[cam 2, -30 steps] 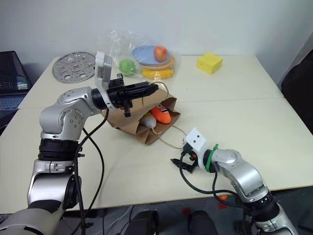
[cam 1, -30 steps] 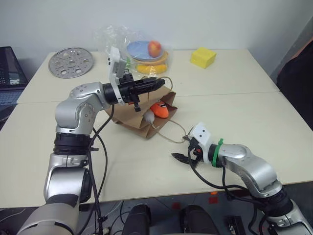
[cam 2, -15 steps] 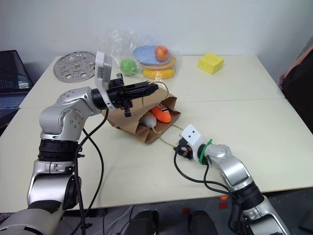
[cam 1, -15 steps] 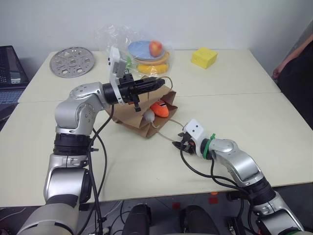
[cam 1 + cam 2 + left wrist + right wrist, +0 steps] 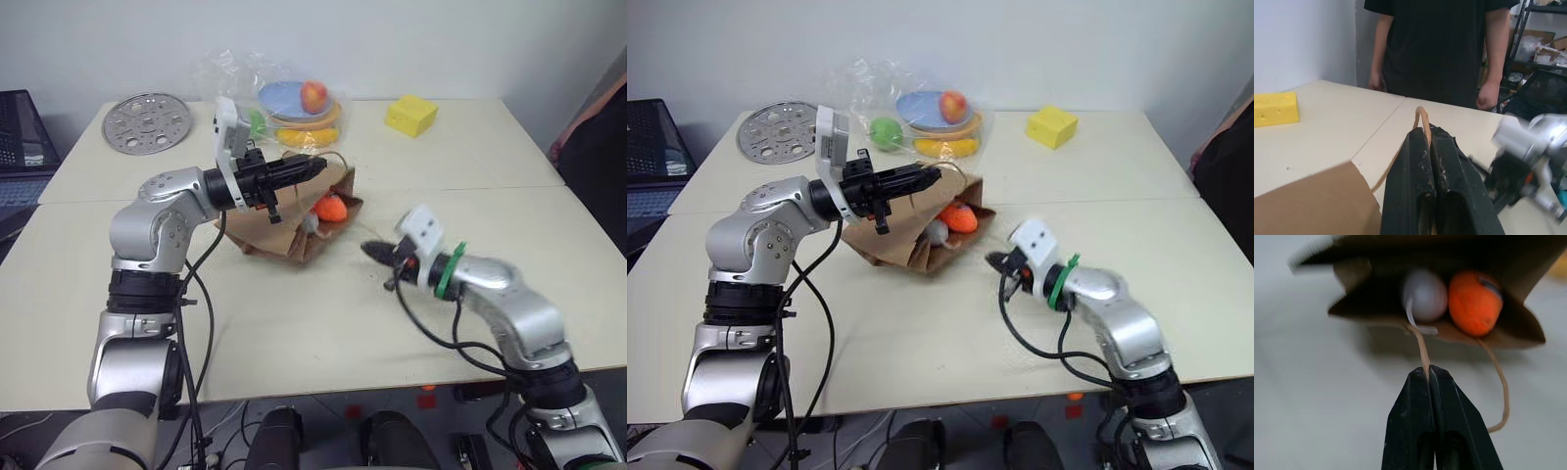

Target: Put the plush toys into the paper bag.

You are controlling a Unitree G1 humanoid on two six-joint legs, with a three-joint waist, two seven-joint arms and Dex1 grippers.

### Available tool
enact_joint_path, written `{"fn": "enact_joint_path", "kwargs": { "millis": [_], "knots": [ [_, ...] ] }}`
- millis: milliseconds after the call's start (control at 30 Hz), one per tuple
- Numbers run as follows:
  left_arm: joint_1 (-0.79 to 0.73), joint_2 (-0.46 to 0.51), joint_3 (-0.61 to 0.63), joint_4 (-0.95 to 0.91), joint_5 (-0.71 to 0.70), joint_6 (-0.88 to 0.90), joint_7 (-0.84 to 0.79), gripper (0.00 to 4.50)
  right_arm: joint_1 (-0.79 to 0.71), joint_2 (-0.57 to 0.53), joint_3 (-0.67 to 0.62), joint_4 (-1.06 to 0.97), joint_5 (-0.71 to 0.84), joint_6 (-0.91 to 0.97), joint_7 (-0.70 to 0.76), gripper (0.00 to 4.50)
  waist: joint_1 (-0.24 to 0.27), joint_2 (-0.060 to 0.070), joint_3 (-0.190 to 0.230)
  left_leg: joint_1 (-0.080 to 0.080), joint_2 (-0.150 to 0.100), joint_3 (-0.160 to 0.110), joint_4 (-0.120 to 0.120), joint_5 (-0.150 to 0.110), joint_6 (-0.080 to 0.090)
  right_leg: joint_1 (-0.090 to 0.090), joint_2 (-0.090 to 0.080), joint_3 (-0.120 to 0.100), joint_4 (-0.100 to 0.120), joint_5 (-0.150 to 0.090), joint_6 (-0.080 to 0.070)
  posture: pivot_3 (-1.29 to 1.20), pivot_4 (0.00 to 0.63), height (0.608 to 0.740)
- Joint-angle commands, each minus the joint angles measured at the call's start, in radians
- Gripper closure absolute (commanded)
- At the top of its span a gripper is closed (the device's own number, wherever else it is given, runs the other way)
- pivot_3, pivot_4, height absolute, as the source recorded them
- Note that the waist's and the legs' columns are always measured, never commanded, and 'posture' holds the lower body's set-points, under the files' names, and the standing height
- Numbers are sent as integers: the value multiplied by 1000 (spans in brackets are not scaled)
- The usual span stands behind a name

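2 plush toys lie inside the paper bag, which rests on its side on the worktop with its mouth facing the right gripper. The orange carrot toy and the white oval toy sit side by side just within the opening, touching or nearly so. Each toy looks longer from top to bottom in the right wrist view. The left gripper points across toward the robot's right, its fingers clenched on the upper twine handle above the bag's mouth. The right gripper's fingers are clenched on the lower twine handle, whose loop runs back to the bag's lower lip.
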Motion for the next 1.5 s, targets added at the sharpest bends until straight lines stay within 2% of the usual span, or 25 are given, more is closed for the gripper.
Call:
{"fn": "enact_joint_path", "kwargs": {
  "millis": [33,167,300,667,933,1100,1500],
  "knots": [
    [-56,-19,21,33,13,-58,16,4500,-38,-8,-45,-109,67,46,-8,4445,0,0,0,0,0,0,0,0,0,0,0,0,0,0,0,0,150,740],
    [-109,-42,20,119,42,-131,22,4500,-115,-4,-37,-161,114,100,-22,4445,0,0,0,0,-1,0,0,0,0,0,0,0,0,0,0,0,150,740],
    [-132,-56,16,168,52,-161,6,4500,-205,43,16,-122,97,107,-64,4445,-3,0,0,0,-1,0,0,0,0,-1,0,0,0,0,0,0,150,740],
    [-137,-36,38,159,36,-148,-18,4500,-379,186,163,100,-24,-71,-97,4445,-5,0,0,0,0,1,0,0,0,-1,0,0,1,0,0,0,150,740],
    [-234,-107,45,207,20,-161,-27,4500,-379,112,159,52,-117,-156,-92,4445,14,0,0,-2,-1,0,1,0,0,-1,0,-1,-1,0,0,0,150,740],
    [-275,-131,45,238,8,-154,-56,4500,-384,86,131,-19,-133,-128,-106,4445,12,0,0,-1,-1,0,0,0,0,-2,0,0,0,0,0,0,150,740],
    [-290,-156,49,329,23,-182,-82,4500,-412,123,144,-18,-180,-94,-153,4445,5,0,0,-1,-1,1,0,0,0,-2,0,0,0,0,0,0,150,740]
  ]
}}
